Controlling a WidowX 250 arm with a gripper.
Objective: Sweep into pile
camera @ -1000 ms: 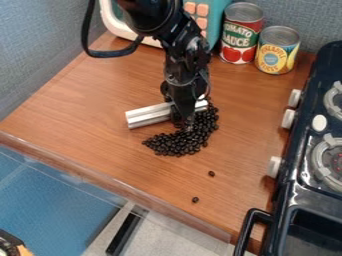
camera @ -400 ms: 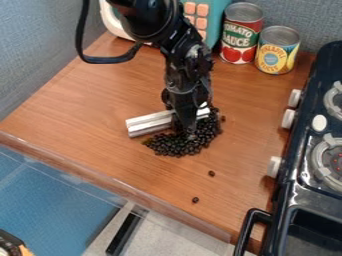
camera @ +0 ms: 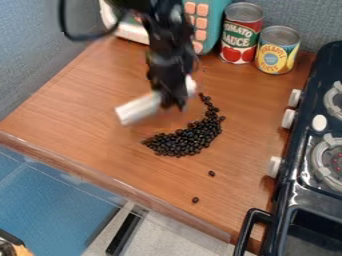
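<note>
The black gripper point(camera: 172, 106) hangs above the middle of the counter, shut on a white and silver bar point(camera: 139, 108) that sticks out on both sides of it. Just below and to the right lie the dark beans point(camera: 184, 141), in a curved pile with a thin tail running up at its right end. Two stray beans lie apart toward the front edge, one point(camera: 212, 173) nearer the pile and the other point(camera: 195, 199) closer to the edge.
A black stove point(camera: 294, 185) with white knobs borders the counter point(camera: 87, 125) on the right. Two cans, one red point(camera: 241, 33) and one yellow point(camera: 276, 50), stand at the back beside a teal toy appliance point(camera: 215, 22).
The gripper and the bar have moved up and back, away from the beans, uncovering the inner side of the pile. The two stray beans have kept their places.
</note>
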